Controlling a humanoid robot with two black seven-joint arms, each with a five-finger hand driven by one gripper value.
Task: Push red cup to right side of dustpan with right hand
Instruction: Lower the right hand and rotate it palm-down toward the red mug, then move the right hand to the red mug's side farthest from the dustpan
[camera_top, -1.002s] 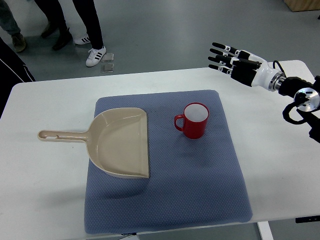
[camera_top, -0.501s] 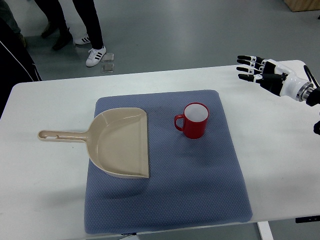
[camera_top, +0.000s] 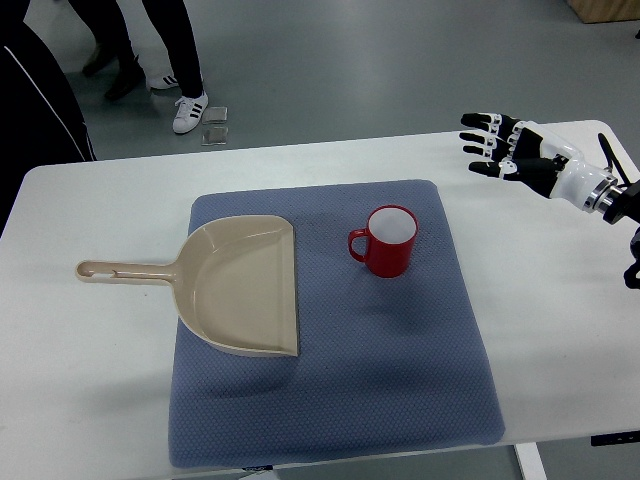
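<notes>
Right hand (camera_top: 497, 146) — raised over the far right corner of the table (camera_top: 90, 370), fingers spread wide, palm toward the work. Holds nothing; touches nothing. Well apart from the red cup (camera_top: 391, 241).

Red cup: upright on the blue mat (camera_top: 330, 400), handle pointing left toward the dustpan (camera_top: 240, 285). Stands near the dustpan's straight open edge on its right, with a strip of bare mat between; not touching. Dustpan lies flat, long handle reaching left off the mat onto the table.

Step in hand, as judged: none on the cup at present — cup already sits on the dustpan's right side, hand clear of it. Could be approach or end of task; cannot tell from this view alone.

Next move, if a push remains: bring hand down and across to cup level, contact low on the wall to avoid tipping, push steadily — mat texture likely to drag at the base.

Left hand: not in view.
</notes>
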